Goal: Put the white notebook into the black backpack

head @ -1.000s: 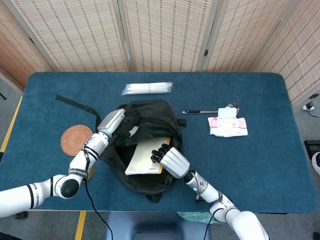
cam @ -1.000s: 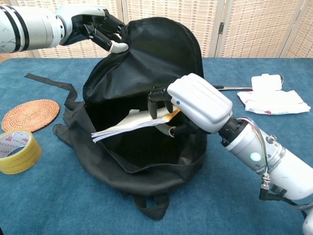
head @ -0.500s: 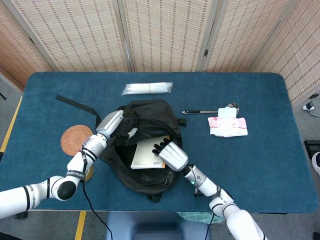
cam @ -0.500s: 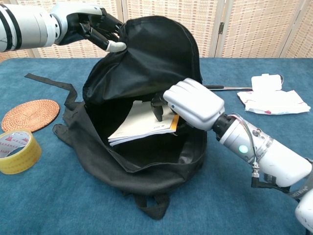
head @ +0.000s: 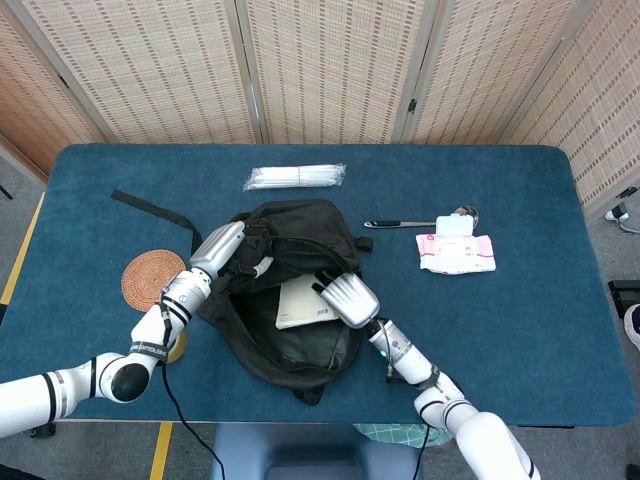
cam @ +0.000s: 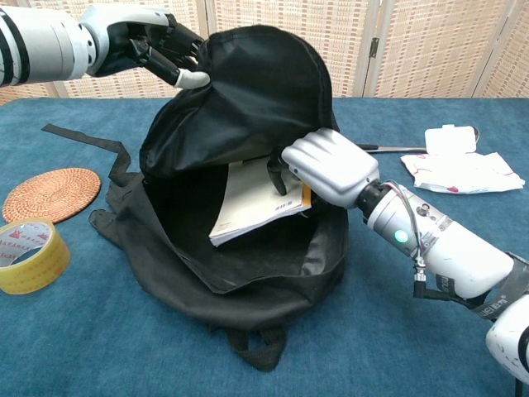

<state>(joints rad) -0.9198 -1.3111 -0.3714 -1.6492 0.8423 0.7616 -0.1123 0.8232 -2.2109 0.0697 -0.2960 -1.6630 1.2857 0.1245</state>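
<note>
Notebook risk first: white notebook (cam: 256,198) sits tilted in the mouth of the black backpack (cam: 248,107), upper part tucked under the raised flap, lower corner inside the opening, behind the front lip, so it's in but not settled yet. Right hand (cam: 326,165) is opening at its upper right edge, a finger still on the cover, thumb side hidden, so how firm any remaining hold is can't be told. Left hand (cam: 157,50) pinches the top of the flap and holds the opening up; same hand in head view (head: 235,255) at the bag's left rim. Bag lies near the middle of the surface (head: 520,330), toward the front edge. Likely failures, as a guess: if the right hand lets go now, the notebook may slide down the slanted fabric and end up crooked in the bag instead of settling flat. If the left hand loosens, the flap would probably collapse onto the notebook and the right hand, closing the mouth. Pushing further could snag the notebook's corner on the lining or bend the cover, or shove the soft bag across the surface. Tape roll (cam: 29,256) and woven coaster (cam: 50,192) sit off toward the left edge, well apart, not a concern.
</note>
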